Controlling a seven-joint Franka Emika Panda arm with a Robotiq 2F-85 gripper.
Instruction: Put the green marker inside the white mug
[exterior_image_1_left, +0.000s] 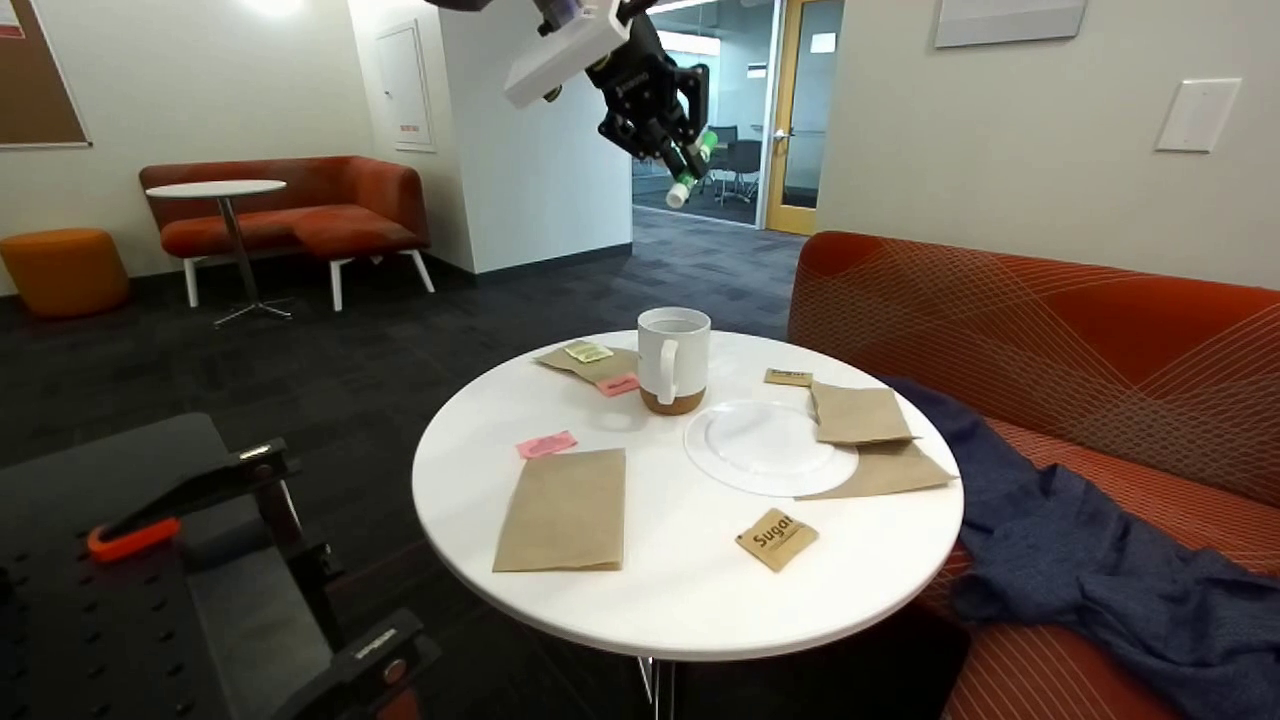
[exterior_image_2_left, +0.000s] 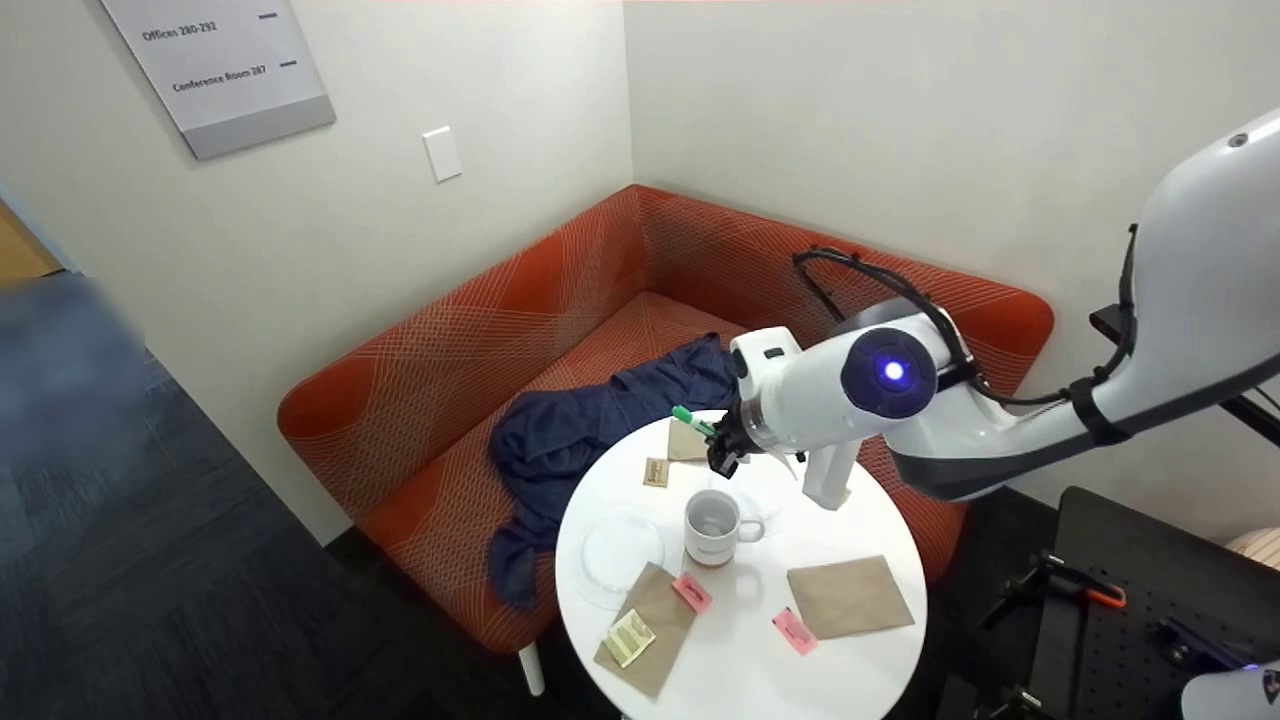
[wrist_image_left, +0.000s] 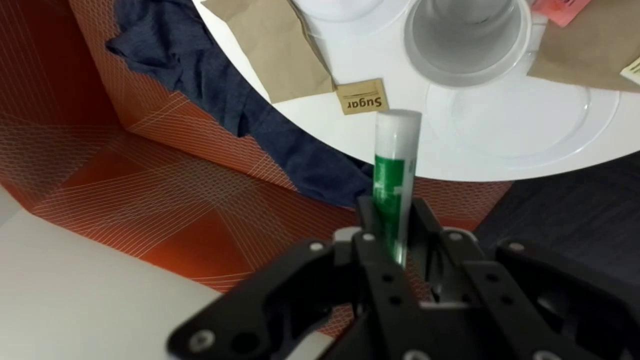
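High over the worktop (exterior_image_1_left: 680, 560), gripping the green marker (wrist_image_left: 392, 187), tilted with the white end lowest, between clenched fingers (wrist_image_left: 425, 222)! Next, judging from here: swing across to the white mug (exterior_image_1_left: 690, 355), upright on the worktop, bring the marker nearer vertical, line up with the open mouth, ease down past the rim before letting go (best not to clip the edge). Hidden in the wrist view, plain in both exterior views: the green end (exterior_image_2_left: 682, 413). Wide open from the wrist, barely a sliver in an exterior view: the mug's inside (exterior_image_1_left: 675, 322). Far off, caught only in an exterior view: an orange stool (exterior_image_1_left: 65, 272).
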